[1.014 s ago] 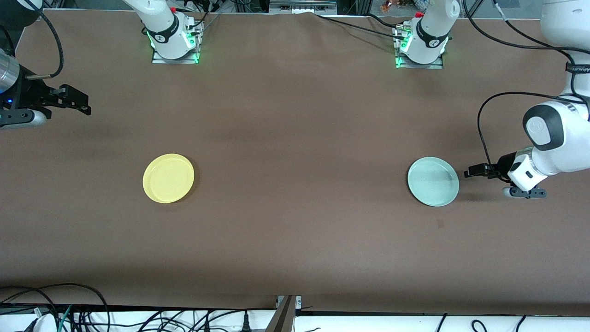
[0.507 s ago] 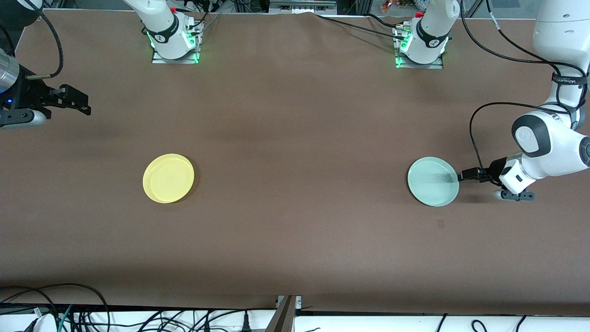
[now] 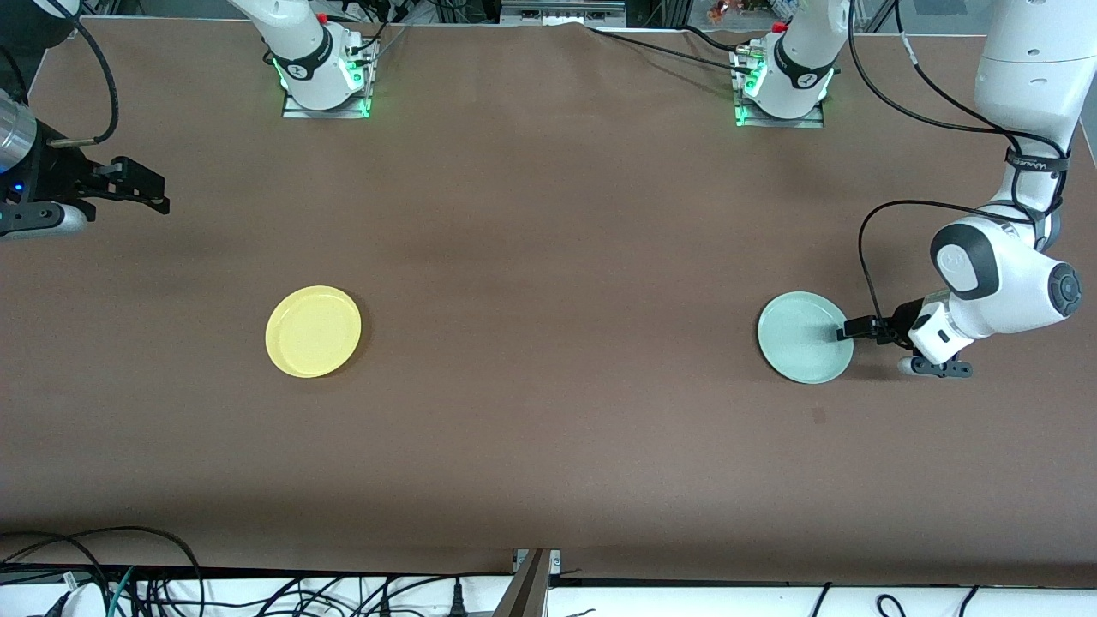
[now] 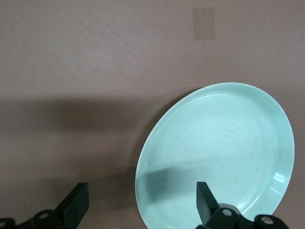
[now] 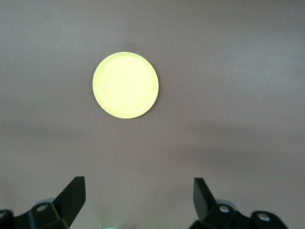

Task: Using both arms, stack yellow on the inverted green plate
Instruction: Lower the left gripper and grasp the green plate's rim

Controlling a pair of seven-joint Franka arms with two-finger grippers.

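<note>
Green plate (image 3: 804, 349) lies rim-up, its edge between the open left hand's (image 3: 848, 328) fingers; right hand (image 3: 146, 190) waits open.

We see a wide brown table (image 3: 548, 214) with a matte, cloth-like surface that fills nearly the whole front view. A small darker square patch (image 3: 818, 416) marks it toward the left arm's end. Soft bands of shadow cross the surface. Along the table's near edge runs a white ledge (image 3: 686, 600) with black cables (image 3: 128, 583) tangled at one corner.
</note>
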